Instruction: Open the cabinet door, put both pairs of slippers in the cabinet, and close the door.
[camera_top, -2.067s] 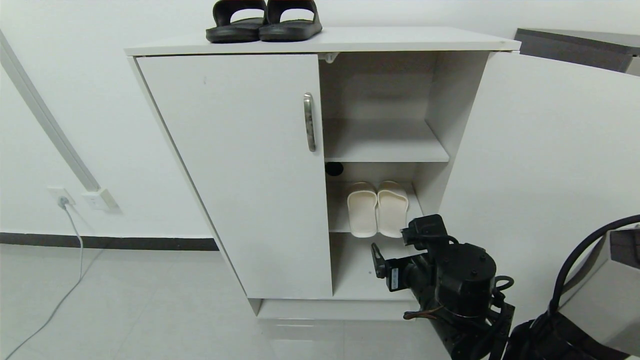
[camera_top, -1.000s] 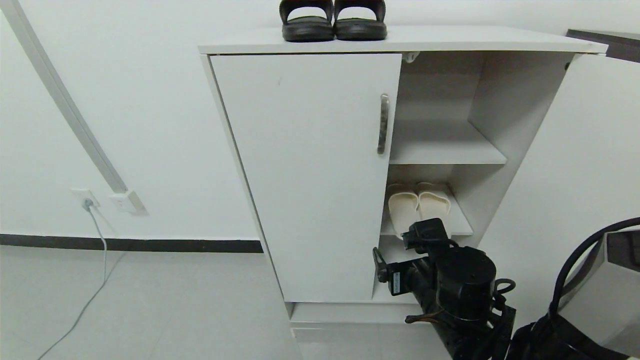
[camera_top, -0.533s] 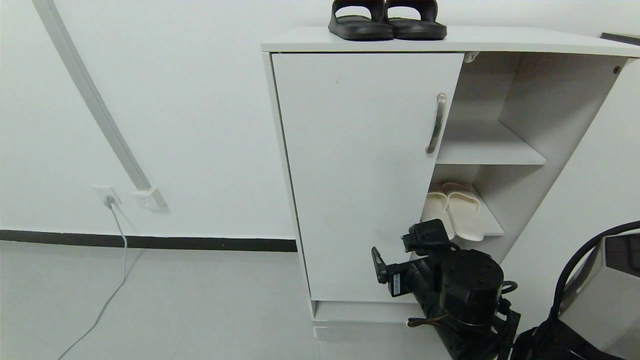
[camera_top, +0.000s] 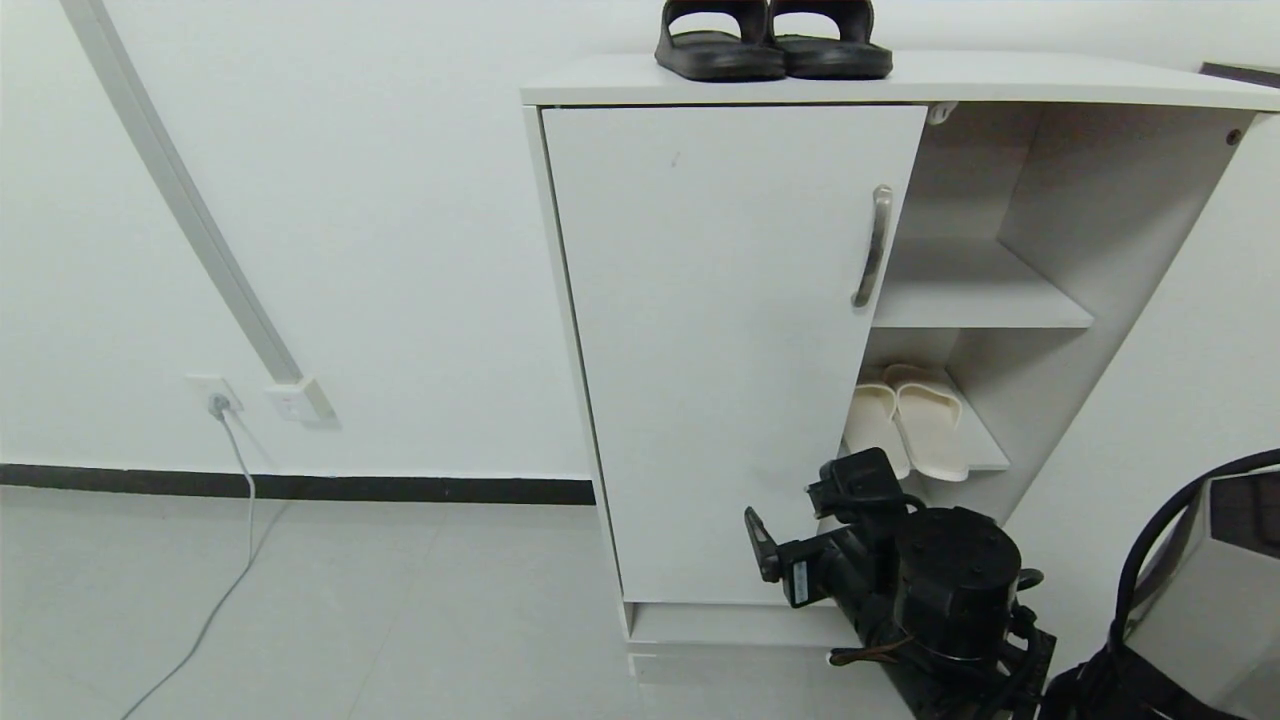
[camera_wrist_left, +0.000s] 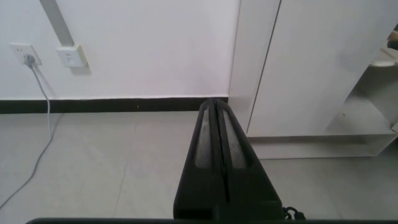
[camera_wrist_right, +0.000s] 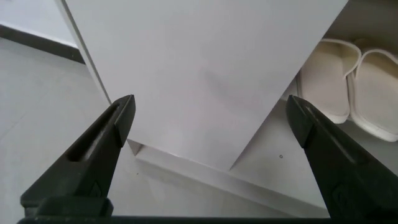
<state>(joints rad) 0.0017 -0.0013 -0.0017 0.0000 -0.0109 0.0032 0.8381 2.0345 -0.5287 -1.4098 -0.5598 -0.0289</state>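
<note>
Head view: the cabinet (camera_top: 1000, 85) fills the right half of the frame, with one door (camera_top: 1200, 350) swung open at the right edge and the other door (camera_top: 720, 350) shut in the centre. The white slippers (camera_top: 905, 420) lie side by side on the middle shelf, centre right. The black slippers (camera_top: 773, 45) sit on the cabinet top at the upper edge, not yet stored. The right hand (camera_top: 805, 515) hangs at lower centre right, in front of the shut door's lower corner, fingers spread wide and holding nothing. The right wrist view confirms the wide gap, with the door panel and white slippers beyond. In the left wrist view, the left hand (camera_wrist_left: 215, 109) has its fingers pressed together, empty, pointing toward the floor (camera_wrist_left: 93, 174) and the cabinet's base. Judged stage: one pair is stored and the black pair is next. To do this well, the arm should rise clear of the cabinet top's front edge and close across both black slippers so that they lift together. It should then carry them to the bare upper shelf (camera_top: 960, 290) without brushing the shut door's handle (camera_top: 873, 246).
</note>
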